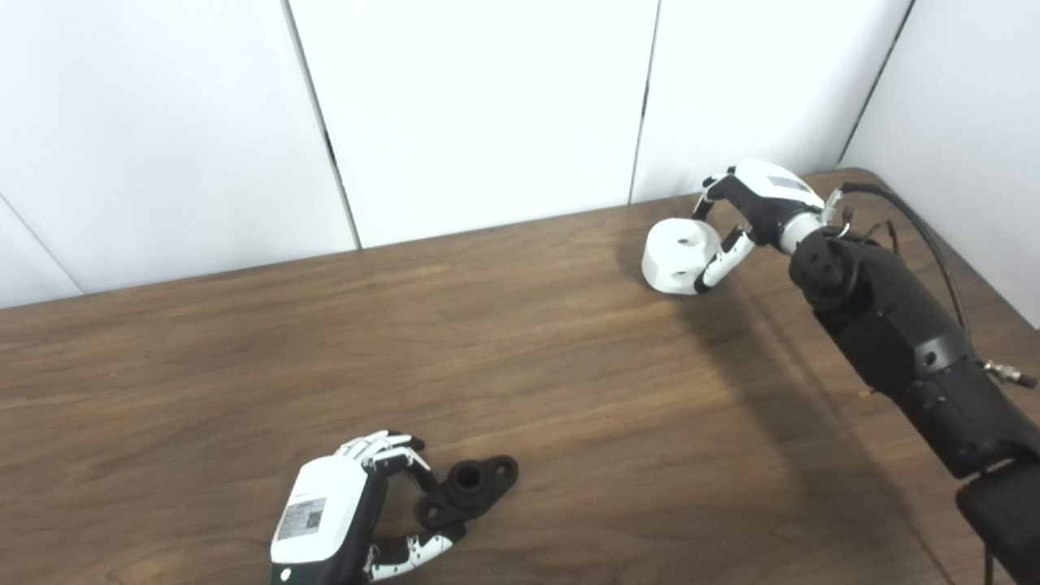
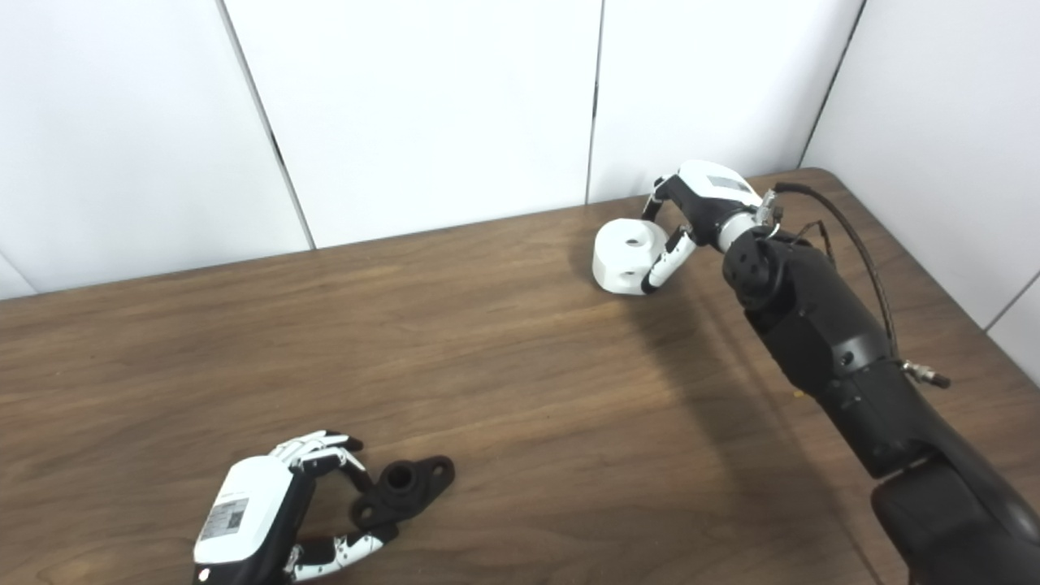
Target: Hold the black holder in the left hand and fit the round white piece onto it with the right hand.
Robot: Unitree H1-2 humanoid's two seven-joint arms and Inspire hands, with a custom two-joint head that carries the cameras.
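Note:
The black holder (image 1: 470, 489), a flanged piece with a raised round hub, lies flat on the wooden table near the front edge. My left hand (image 1: 341, 508) comes at it from the left, fingers curled over its far side and thumb (image 1: 418, 548) touching its near lobe, so it is pinched at its left end. The round white piece (image 1: 678, 256), a short cylinder with a hole in its top, rests at the back right of the table. My right hand (image 1: 751, 207) reaches over it from the right, fingers on its far top edge and thumb (image 1: 719, 264) pressed against its near side.
The brown wooden table (image 1: 569, 366) runs up to white wall panels (image 1: 487, 106) at the back. My right forearm (image 1: 902, 341), with a black cable looping beside it, stretches along the table's right side and throws a shadow to its left.

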